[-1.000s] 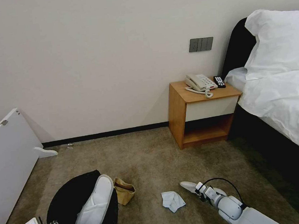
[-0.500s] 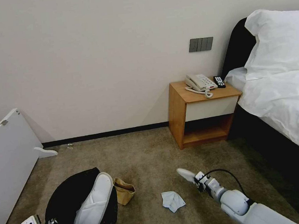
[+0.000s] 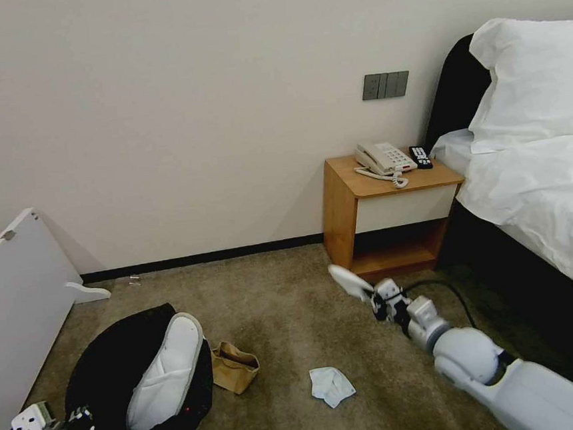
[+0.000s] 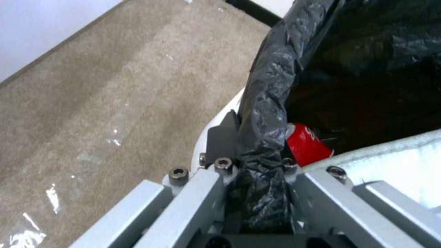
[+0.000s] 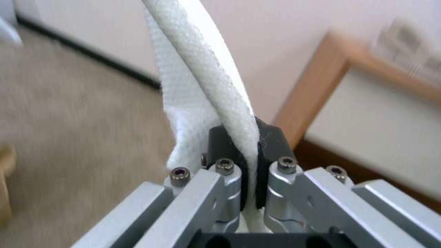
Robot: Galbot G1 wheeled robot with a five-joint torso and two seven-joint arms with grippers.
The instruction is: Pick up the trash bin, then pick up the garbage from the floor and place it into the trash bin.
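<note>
The trash bin (image 3: 105, 364), white with a black bag, hangs tilted above the floor (image 3: 273, 296) at lower left. One white slipper (image 3: 167, 376) leans inside it, and a red can (image 4: 305, 144) lies in the bag. My left gripper (image 3: 71, 424) is shut on the bin's bagged rim (image 4: 262, 113). My right gripper (image 3: 374, 297) is shut on a second white slipper (image 3: 349, 280), held in the air in front of the nightstand; its sole stands up between the pads (image 5: 216, 141). A brown paper bag (image 3: 234, 367) and a crumpled tissue (image 3: 330, 384) lie on the carpet.
A wooden nightstand (image 3: 340, 217) with a phone stands against the wall, right of centre. The bed (image 3: 545, 192) runs along the right side. A white panel (image 3: 13, 299) leans at the left. Open carpet lies between the bin and the nightstand.
My right gripper has lifted the slipper off the carpet, up and toward the nightstand. The left gripper has lifted the bin a little higher.
</note>
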